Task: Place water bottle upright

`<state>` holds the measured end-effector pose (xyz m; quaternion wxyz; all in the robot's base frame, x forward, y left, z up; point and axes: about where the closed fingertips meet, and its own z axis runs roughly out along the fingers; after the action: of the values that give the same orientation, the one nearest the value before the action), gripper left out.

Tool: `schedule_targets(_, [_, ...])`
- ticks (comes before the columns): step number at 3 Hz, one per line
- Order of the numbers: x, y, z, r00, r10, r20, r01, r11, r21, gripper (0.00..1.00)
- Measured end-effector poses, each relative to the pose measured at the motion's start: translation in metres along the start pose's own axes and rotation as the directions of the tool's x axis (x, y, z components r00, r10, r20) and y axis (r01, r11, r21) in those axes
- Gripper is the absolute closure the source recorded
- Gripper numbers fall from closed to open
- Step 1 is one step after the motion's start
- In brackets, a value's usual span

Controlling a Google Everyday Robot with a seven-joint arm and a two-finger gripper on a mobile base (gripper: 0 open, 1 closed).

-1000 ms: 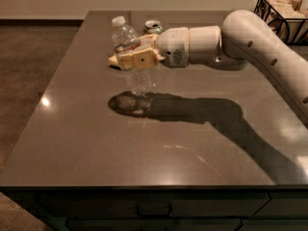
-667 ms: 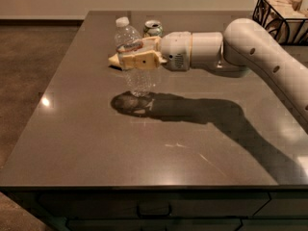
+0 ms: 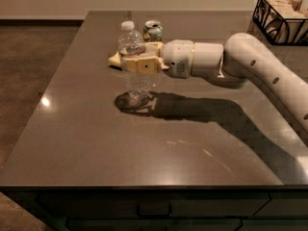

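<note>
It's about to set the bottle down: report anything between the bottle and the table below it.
Nothing visible. The hand grips the bottle upright around its middle, base at or just above bare table; contact can't be judged. The can stands behind, apart, out of the way.

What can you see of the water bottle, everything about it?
The water bottle is clear ribbed plastic with a white cap and a white-and-red label band. It is upright, cap up, over the far part of the dark table. The gripper reaches in from the right and is shut on it at the label, a finger on each side. Its base meets its shadow; whether it rests on the table or hangs just above I cannot tell. A soda can stands behind it, apart.
</note>
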<state>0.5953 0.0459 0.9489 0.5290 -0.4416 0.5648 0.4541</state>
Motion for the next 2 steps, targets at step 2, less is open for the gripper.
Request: schedule_targets(2, [0.0058,0.0018,-0.0002,0.997,-0.062,0.036,0.061,0.9979,0.021,1.0])
